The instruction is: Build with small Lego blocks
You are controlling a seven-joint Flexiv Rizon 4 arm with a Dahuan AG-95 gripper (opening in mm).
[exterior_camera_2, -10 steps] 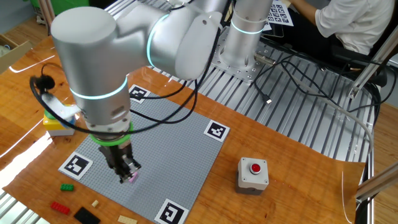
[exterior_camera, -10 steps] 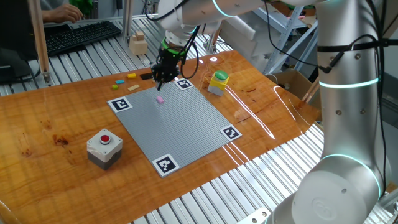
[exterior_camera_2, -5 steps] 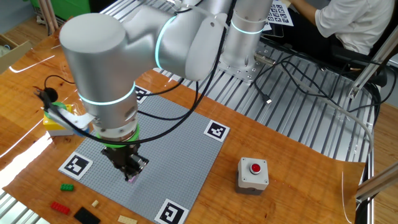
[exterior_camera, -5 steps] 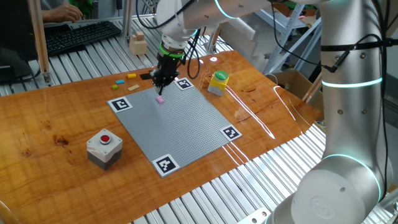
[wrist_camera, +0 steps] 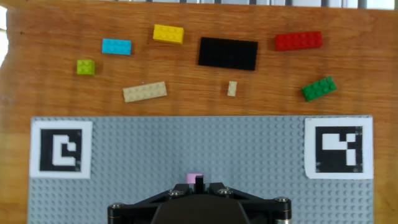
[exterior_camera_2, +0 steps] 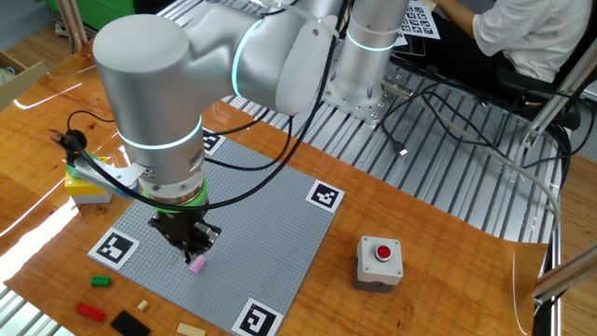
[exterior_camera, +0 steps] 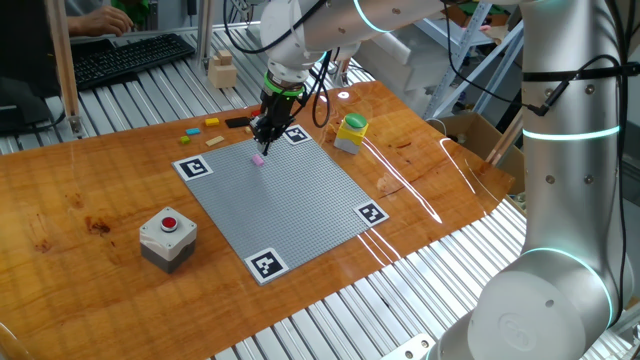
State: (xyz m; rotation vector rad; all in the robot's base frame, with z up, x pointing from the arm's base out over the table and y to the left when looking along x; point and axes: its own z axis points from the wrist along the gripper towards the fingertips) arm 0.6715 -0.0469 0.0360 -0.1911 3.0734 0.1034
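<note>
A pink Lego block (exterior_camera: 257, 158) (exterior_camera_2: 196, 266) sits on the grey baseplate (exterior_camera: 300, 200), near its edge by the loose bricks. My gripper (exterior_camera: 262, 131) (exterior_camera_2: 193, 248) hangs just above it, shut, with nothing between its fingers. In the hand view the pink block (wrist_camera: 193, 178) shows right behind the closed fingertips (wrist_camera: 199, 181). Beyond the plate, on the wood, lie loose bricks: yellow (wrist_camera: 168, 33), blue (wrist_camera: 117, 46), lime (wrist_camera: 86, 67), tan (wrist_camera: 145, 92), black (wrist_camera: 227, 53), red (wrist_camera: 298, 41) and green (wrist_camera: 319, 88).
A grey box with a red button (exterior_camera: 167, 235) (exterior_camera_2: 381, 259) stands beside the plate. A yellow box with a green round top (exterior_camera: 351, 132) sits at the plate's far corner. A pale wooden block (exterior_camera: 221, 70) and a keyboard (exterior_camera: 130, 55) lie behind. Marker tags occupy the plate's corners.
My gripper has come down a little and drifted slightly away from the loose bricks. The pink block stays on the plate.
</note>
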